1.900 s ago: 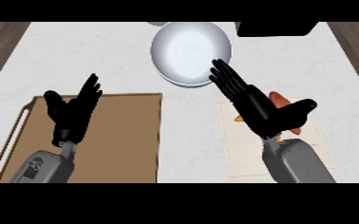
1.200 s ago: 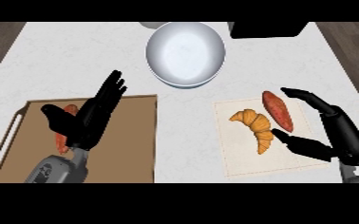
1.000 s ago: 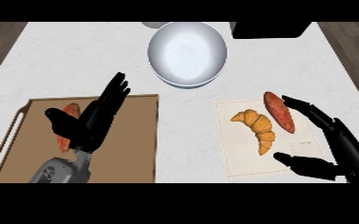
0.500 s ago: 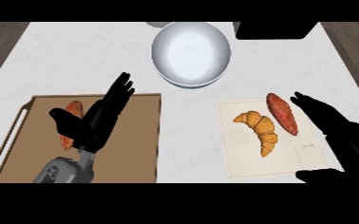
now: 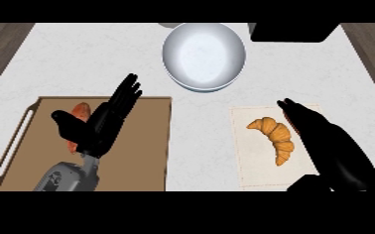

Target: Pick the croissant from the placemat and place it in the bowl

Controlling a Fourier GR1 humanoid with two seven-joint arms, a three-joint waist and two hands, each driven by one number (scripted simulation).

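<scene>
A golden croissant lies on a pale placemat at the right of the counter. My right hand hovers just right of it, fingers straight and open, thumb low near the view's lower edge. It covers the placemat's right part. The white bowl stands at the back centre with nothing in it. My left hand rests open, fingers up, over the brown tray.
A brown wooden tray lies at the left with an orange item partly hidden behind my left hand. A black box sits at the back right, next to the bowl.
My right hand has slid left over the placemat toward the croissant and now hides the red-orange item that lay beside it. The left hand barely moved.
</scene>
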